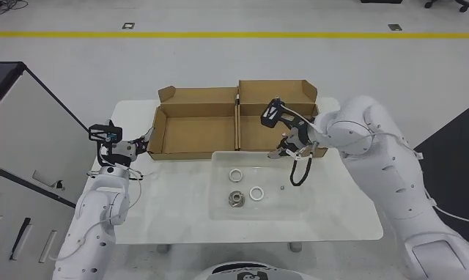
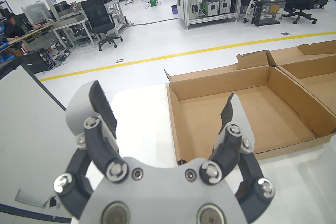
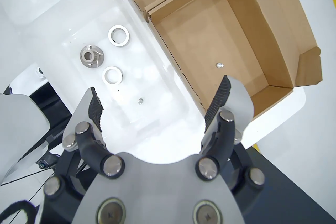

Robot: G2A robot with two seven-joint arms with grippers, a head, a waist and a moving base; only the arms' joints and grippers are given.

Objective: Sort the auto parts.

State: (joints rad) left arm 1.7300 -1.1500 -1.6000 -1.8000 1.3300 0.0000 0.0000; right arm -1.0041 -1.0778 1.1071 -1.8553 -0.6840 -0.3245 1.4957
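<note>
One screw lies in the box at the tray's one o'clock. Rings, hub and second screw remain. Left tool and right tool gape empty.

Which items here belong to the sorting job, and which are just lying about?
Job: left box; right box with one bolt; clear tray holding flanged hub, loose bolt, ring nearer the boxes, other ring.
Lying about: office chair, green bin, in the background.
</note>
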